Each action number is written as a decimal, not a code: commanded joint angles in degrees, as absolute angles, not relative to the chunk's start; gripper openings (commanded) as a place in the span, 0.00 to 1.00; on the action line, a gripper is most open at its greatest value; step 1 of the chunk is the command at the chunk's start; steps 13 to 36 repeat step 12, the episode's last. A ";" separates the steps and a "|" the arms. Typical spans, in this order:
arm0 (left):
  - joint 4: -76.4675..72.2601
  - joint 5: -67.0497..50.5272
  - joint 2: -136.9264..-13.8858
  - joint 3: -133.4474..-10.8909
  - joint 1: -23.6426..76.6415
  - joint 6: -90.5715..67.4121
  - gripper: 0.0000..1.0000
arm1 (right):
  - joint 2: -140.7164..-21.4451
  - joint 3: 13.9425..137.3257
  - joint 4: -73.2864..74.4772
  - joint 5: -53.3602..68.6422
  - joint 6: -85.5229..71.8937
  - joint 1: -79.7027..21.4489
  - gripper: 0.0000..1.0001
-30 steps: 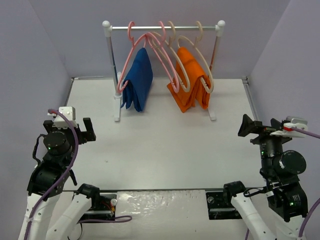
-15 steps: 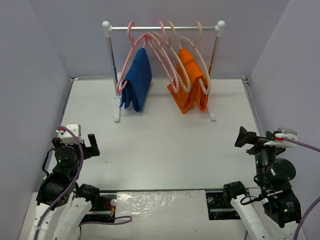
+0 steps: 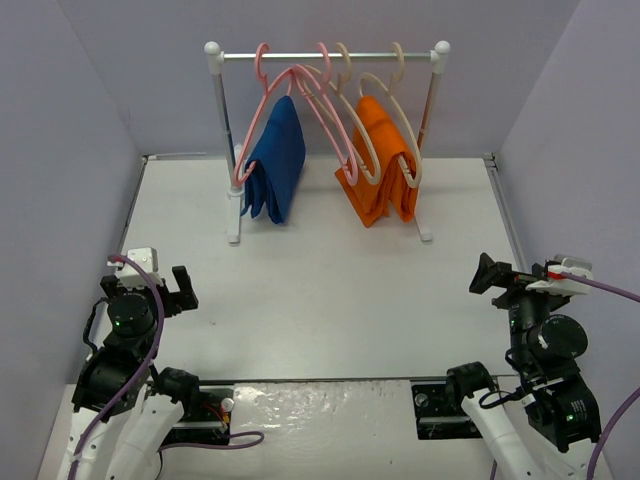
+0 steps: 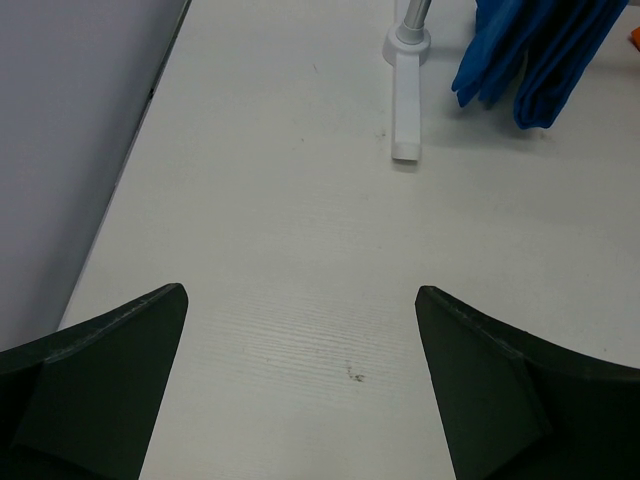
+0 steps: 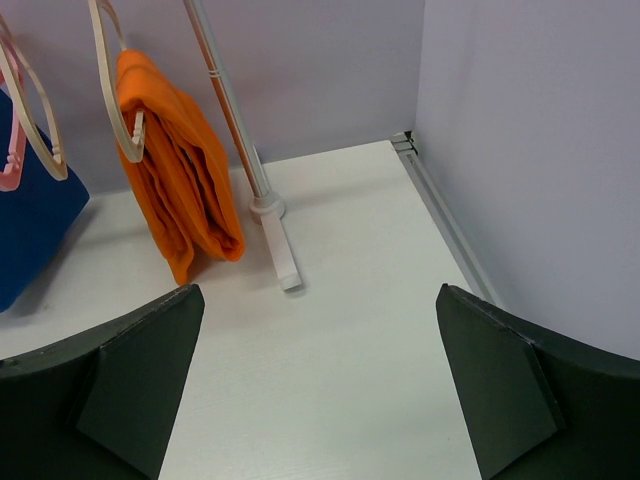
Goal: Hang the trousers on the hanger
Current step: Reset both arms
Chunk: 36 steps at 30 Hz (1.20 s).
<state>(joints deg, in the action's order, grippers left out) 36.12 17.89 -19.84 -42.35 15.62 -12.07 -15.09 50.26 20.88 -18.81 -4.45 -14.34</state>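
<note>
The bright orange trousers [image 3: 378,172] hang folded over the cream hanger [image 3: 408,128] on the rail at the back of the table. The right wrist view has them at upper left, trousers [image 5: 178,185] draped through the hanger [image 5: 122,140]. My left gripper [image 3: 172,288] sits low at the near left, open, with only bare tabletop between its fingers [image 4: 300,292]. My right gripper [image 3: 488,275] is at the near right, also open and holding nothing [image 5: 318,290]. Both are far from the trousers.
A white rack [image 3: 325,56] stands across the back, its feet [image 4: 405,100] [image 5: 280,250] lying on the table. A dark blue garment [image 3: 278,160] hangs on a pink hanger [image 3: 258,125], beside another pink hanger. Grey walls close in on three sides.
Both arms have drawn back toward their bases and lowered. In the last half second they barely move. Both grippers stay open.
</note>
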 commanded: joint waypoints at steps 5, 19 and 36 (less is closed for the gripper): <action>32.26 18.81 -20.35 -42.80 15.12 -12.74 0.97 | -16.66 50.76 16.79 -19.47 -4.88 -14.85 1.00; 32.11 18.66 -20.11 -42.64 15.12 -12.66 0.97 | -16.79 50.88 16.79 -19.42 -4.57 -14.87 1.00; 32.11 18.66 -20.11 -42.64 15.12 -12.66 0.97 | -16.79 50.88 16.79 -19.42 -4.57 -14.87 1.00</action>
